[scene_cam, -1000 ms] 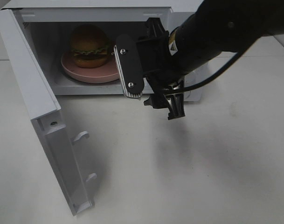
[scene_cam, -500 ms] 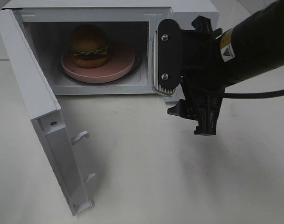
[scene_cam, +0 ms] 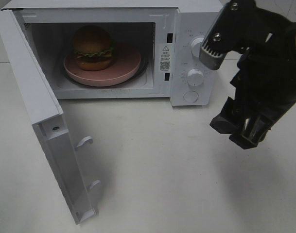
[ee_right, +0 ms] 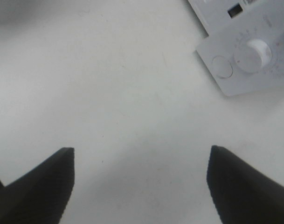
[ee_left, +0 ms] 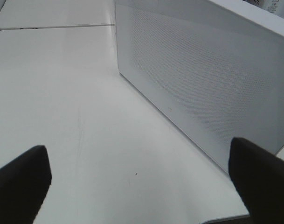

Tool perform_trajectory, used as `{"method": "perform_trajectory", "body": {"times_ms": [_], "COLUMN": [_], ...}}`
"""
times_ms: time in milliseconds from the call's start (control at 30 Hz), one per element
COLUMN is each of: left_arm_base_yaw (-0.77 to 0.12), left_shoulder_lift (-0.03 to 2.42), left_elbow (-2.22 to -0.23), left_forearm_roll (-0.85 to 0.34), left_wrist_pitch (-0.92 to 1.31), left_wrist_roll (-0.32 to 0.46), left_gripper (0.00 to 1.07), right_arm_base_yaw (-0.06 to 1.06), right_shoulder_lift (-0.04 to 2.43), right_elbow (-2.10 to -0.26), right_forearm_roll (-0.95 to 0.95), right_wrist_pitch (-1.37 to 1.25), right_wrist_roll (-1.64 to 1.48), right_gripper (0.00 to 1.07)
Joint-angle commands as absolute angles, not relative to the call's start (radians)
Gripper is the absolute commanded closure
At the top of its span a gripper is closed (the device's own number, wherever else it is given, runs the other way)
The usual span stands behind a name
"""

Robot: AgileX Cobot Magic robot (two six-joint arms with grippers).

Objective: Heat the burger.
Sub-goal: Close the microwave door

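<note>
The burger [scene_cam: 93, 47], with a brown bun, green lettuce and dark patty, sits on a pink plate [scene_cam: 128, 65] inside the white microwave [scene_cam: 186, 14]. The microwave door [scene_cam: 43, 116] stands wide open to the left. My right gripper [scene_cam: 229, 94] is open and empty, above the table to the right of the control panel [scene_cam: 194, 73]. In the right wrist view it [ee_right: 142, 186] hangs open over bare table, with the panel's knob [ee_right: 253, 53] and round button [ee_right: 222, 66] beyond. My left gripper [ee_left: 137, 186] is open and empty beside the microwave door's perforated outer face [ee_left: 207, 79].
The white table [scene_cam: 162, 179] surrounds the microwave. The open door juts toward the front left, with two latch hooks [scene_cam: 84, 141] on its inner face. A second knob [scene_cam: 199, 44] sits on the panel above the first. The left arm is not in the exterior high view.
My right gripper has pulled back from the front of the microwave opening and swung right, past the control panel. The burger, plate and door have not moved.
</note>
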State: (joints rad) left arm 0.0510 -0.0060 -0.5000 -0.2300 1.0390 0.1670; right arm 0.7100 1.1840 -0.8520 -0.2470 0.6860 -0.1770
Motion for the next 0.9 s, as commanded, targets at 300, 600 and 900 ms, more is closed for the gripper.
{"method": "perform_trajectory", "body": {"times_ms": [300,600,900], "left_arm_base_yaw": [0.046,0.046,0.046], "left_shoulder_lift": [-0.029,-0.029,-0.029], "left_elbow": [-0.497,-0.497,-0.497], "left_forearm_roll": [-0.236,-0.236,-0.236], "left_wrist_pitch": [1.03,1.03,1.03], "left_wrist_roll": [0.168,0.168,0.168], "left_gripper": [0.09,0.09,0.09], "right_arm_base_yaw": [0.711,0.71,0.539], "right_shoulder_lift": [1.041,0.886,0.729], "right_elbow": [-0.85,-0.799,-0.701], "right_forearm_roll": [-0.251,-0.243,-0.164], "right_wrist_pitch": [0.933,1.041,1.044], "right_wrist_roll": [-0.02,0.008,-0.02], "right_gripper": [0.31,0.31,0.31]}}
